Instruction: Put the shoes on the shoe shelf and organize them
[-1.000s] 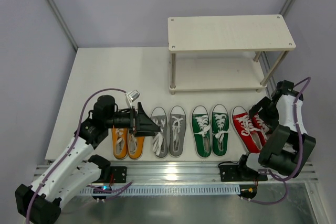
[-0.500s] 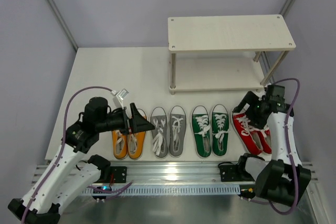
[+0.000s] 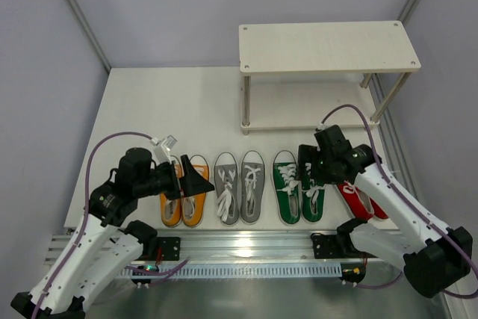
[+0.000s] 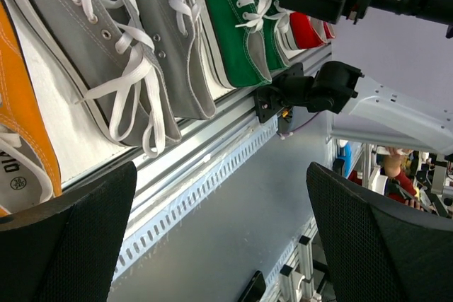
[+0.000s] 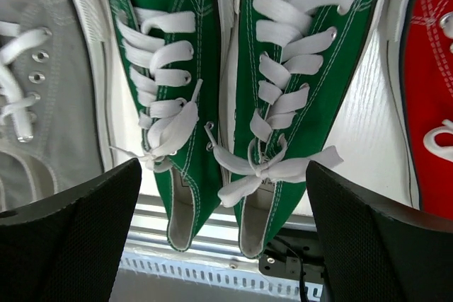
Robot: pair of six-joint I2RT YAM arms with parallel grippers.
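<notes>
The shoe shelf point(image 3: 328, 47) stands at the back right, both boards bare. Four pairs of sneakers lie in a row along the near edge: orange point(image 3: 184, 198), grey point(image 3: 239, 188), green point(image 3: 287, 188) and red point(image 3: 357, 198), the red pair partly hidden by my right arm. My right gripper point(image 3: 311, 171) hovers open over the green pair; in its wrist view the gripper point(image 5: 223, 245) straddles the heels of both green shoes point(image 5: 297, 90). My left gripper point(image 3: 199, 180) is open above the orange pair, pointing right. In its wrist view the gripper point(image 4: 223, 245) holds nothing, with the grey shoes point(image 4: 141, 47) ahead.
An aluminium rail point(image 3: 246, 244) with both arm bases runs along the near edge. The white table point(image 3: 172, 102) reaches back to grey walls. The shelf's posts point(image 3: 245, 102) stand just behind the shoe row.
My right arm has swung left, from beside the red pair to above the green pair. My left arm has drawn back a little toward the left. Both grippers stayed open.
</notes>
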